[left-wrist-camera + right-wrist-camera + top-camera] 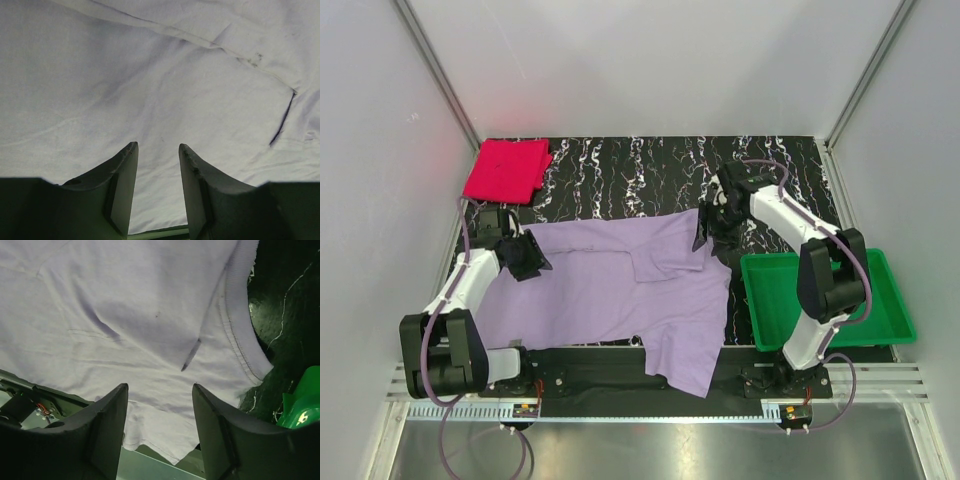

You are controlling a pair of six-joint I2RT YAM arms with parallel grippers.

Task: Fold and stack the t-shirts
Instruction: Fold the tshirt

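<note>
We are working on the fold of the lavender shirt [605, 295], which is lying spread across the middle of the black marbled bench [620, 165] with its far edge already turned over toward us in a loose flap and one near corner hanging off the front of the bench. The pink shirt [507, 170] is sitting as a folded square in the far-left corner, well apart from the lavender one, and we are judging it to be the base of the stack. The left tool [530, 258] is hovering at the shirt's left far edge and the right tool [708, 232] at its right far edge, just beside the green tray [898, 318]. In both wrist views the fingers are standing spread with only cloth showing beyond them, so we are reading both tools as released and grasping nothing. To do this step well, we are thinking the two tools should come down together and pinch a single clean layer at matching spots on each side, so that the fold line is running straight instead of slanting. We are also wary of the wrinkles and the small tuck showing in the cloth under each tool: pinching there risks catching two layers. The overhanging corner is pulling on the fabric, so a slow, level carry seems wise, and we would be steering the right side clear of the tray's rim.
</note>
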